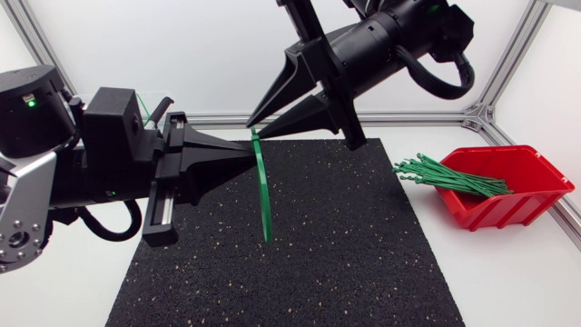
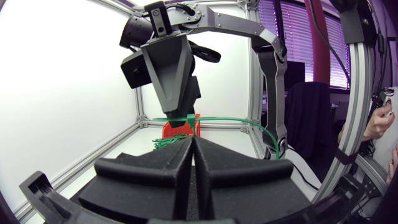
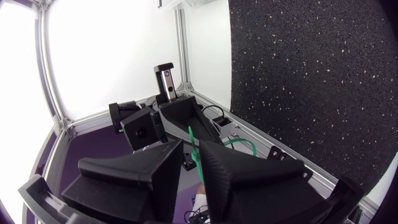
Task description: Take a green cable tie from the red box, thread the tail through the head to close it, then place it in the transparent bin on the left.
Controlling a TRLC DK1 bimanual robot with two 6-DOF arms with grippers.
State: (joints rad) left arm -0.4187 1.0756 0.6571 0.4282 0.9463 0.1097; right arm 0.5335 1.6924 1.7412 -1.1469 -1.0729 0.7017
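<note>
Threading stage. Right end effector [image 1: 252, 130] pinches the cable tie [image 1: 263, 195] above the bench's far edge. Left end effector [image 1: 249, 152] closed, holding the tie, beside it. Next: left stays closed, right works tail.

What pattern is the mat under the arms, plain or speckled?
Speckled: the mat is black with fine pale flecks. It shows best in the right wrist view.

Left arm [image 1: 109, 154], right arm [image 1: 390, 45], jaws pinched, tip-to-tip
</note>
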